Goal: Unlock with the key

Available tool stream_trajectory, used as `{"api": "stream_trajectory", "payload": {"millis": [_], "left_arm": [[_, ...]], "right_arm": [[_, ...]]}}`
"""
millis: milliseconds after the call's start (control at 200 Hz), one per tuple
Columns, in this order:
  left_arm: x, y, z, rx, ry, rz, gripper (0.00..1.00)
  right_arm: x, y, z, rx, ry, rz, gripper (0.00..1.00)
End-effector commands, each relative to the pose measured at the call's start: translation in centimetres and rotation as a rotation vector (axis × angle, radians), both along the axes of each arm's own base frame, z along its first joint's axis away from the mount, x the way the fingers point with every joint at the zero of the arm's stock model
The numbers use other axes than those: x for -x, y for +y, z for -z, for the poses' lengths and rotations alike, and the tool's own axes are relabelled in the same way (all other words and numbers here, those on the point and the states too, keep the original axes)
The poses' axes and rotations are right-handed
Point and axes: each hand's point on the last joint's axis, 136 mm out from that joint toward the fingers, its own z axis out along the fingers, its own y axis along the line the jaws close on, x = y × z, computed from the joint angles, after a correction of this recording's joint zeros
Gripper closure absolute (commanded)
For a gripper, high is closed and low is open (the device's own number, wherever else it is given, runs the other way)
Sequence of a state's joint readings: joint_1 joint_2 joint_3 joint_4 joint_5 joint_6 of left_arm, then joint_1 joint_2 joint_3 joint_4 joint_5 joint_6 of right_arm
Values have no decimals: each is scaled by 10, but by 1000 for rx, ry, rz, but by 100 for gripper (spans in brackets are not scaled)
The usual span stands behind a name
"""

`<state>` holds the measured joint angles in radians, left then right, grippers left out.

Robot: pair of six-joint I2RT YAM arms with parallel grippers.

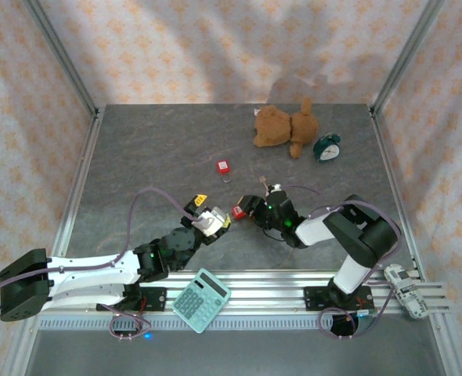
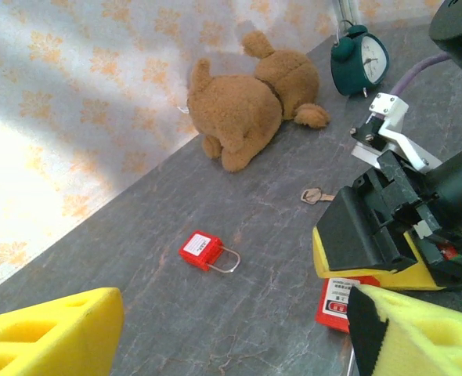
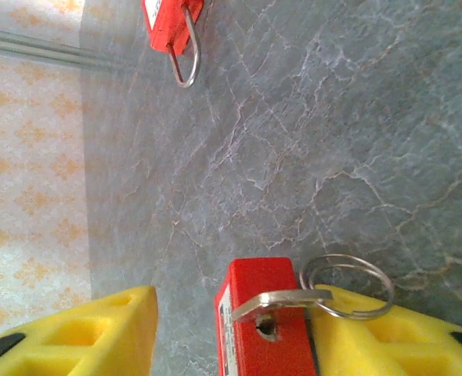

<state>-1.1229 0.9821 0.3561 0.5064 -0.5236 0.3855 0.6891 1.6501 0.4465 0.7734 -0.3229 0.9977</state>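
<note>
Top external, two red padlocks (image 1: 224, 167) (image 1: 238, 211), one loose key (image 1: 261, 182)

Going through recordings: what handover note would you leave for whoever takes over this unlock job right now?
Left gripper: open, empty, well above the table beside the right one.
Right gripper: open around the near red padlock, with a gap on one side.
Key with ring lies at that padlock's keyhole end; I cannot tell whether it is inserted. A second red padlock and a loose key lie farther back.
Done: key is at the lock. Left: seat it, turn, open the padlock.
</note>
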Motion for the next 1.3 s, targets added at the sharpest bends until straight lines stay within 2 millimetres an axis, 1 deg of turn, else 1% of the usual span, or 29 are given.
{"api": "stream_trajectory", "payload": {"millis": [0, 125, 170, 235, 295, 355, 370, 400, 485, 546, 631, 716, 801, 876, 921, 956, 976, 991, 1051, 1176, 1261, 1296], "left_arm": [[-1, -1, -18, 54, -37, 4, 23], [-2, 3, -23, 86, -65, -20, 22], [-6, 12, -31, 127, -91, -73, 22], [-10, 25, -47, 192, -131, -157, 20], [-13, 33, -60, 209, -151, -214, 20], [-16, 41, -71, 216, -147, -273, 16], [-17, 43, -73, 213, -144, -284, 16], [-17, 45, -78, 209, -140, -300, 15], [-20, 51, -87, 200, -111, -346, 8], [-22, 57, -92, 203, -99, -379, 8], [-28, 72, -96, 215, -86, -457, 9], [-38, 82, -92, 224, -42, -491, 9], [-52, 90, -81, 275, 38, -509, 9], [-70, 93, -71, 315, 148, -521, 9], [-79, 97, -61, 309, 210, -557, 9], [-87, 98, -58, 304, 236, -587, 9], [-91, 98, -54, 284, 253, -605, 9], [-95, 98, -54, 283, 260, -614, 9], [-107, 93, -47, 241, 291, -649, 7], [-134, 74, -28, 198, 361, -682, 5], [-154, 62, -13, 205, 409, -693, 4], [-162, 56, -6, 213, 433, -694, 4]], "right_arm": [[11, -41, 27, 181, 81, 89, 41], [14, -70, 23, 285, 102, 145, 35], [15, -82, 20, 319, 109, 169, 32], [17, -95, 14, 354, 118, 189, 32], [19, -103, 2, 374, 93, 201, 32], [20, -109, -13, 382, 51, 212, 32], [20, -111, -14, 390, 48, 213, 32], [20, -113, -26, 382, 18, 218, 32], [22, -118, -48, 394, -37, 212, 32], [24, -123, -61, 423, -68, 203, 31], [27, -127, -76, 468, -99, 180, 31], [29, -132, -85, 500, -121, 166, 31], [32, -136, -88, 510, -131, 165, 31], [33, -138, -86, 516, -133, 169, 31], [33, -140, -85, 520, -137, 178, 31], [32, -141, -83, 527, -140, 181, 31], [31, -141, -82, 528, -140, 184, 31], [31, -142, -82, 531, -142, 185, 31], [28, -142, -81, 541, -148, 185, 31], [17, -139, -82, 583, -164, 175, 30], [8, -131, -84, 633, -173, 122, 30], [4, -128, -82, 663, -161, 96, 30]]}}
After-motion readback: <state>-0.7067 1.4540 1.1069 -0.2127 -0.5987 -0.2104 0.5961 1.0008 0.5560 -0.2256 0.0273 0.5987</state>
